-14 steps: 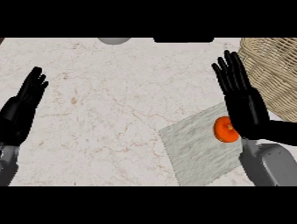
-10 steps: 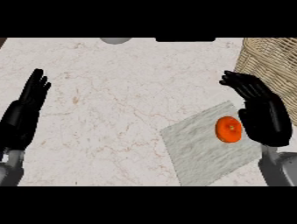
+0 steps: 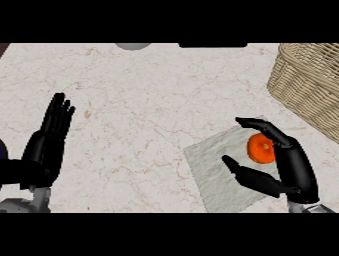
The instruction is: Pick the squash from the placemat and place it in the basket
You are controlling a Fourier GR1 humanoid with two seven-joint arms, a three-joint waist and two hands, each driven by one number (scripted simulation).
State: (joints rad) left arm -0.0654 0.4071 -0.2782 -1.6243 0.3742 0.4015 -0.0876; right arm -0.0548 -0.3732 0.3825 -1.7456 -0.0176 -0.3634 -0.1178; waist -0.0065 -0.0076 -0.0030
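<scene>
The right hand [image 3: 290, 167] is opening wide around the squash [image 3: 260, 149], not holding it. The squash is sitting on the placemat [image 3: 216, 170]; the basket [image 3: 319, 85] is waiting at 1 o'clock.

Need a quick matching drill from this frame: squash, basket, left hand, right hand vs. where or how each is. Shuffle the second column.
Column 1:
1. squash
2. basket
3. left hand
4. right hand

Column 2:
A. open and flat, at the view's left, apart from everything
B. at the view's upper right, on the counter
C. on the placemat, orange
D. open, cupped around the squash, thumb on its near side

Pairs: 1-C, 2-B, 3-A, 4-D
</scene>
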